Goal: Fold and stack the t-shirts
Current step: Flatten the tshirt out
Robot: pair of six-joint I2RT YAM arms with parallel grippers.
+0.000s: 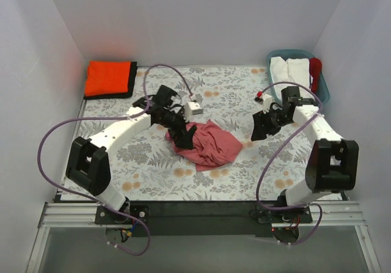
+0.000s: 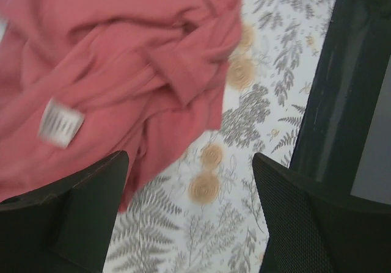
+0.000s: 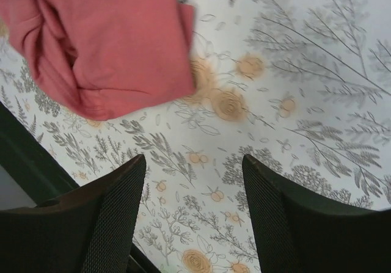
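A dusty rose-red t-shirt lies crumpled in the middle of the floral tablecloth. My left gripper hovers at its left edge, open. In the left wrist view the shirt with its white label fills the upper left, and the shirt's lower edge and tablecloth lie between the open jaws of the gripper. My right gripper stands open to the right of the shirt, apart from it. In its wrist view the shirt lies beyond the gripper. A folded orange t-shirt rests on a black one at the back left.
A teal basket at the back right holds white cloth and something red. White walls close in the table on three sides. A black rail runs along the near edge.
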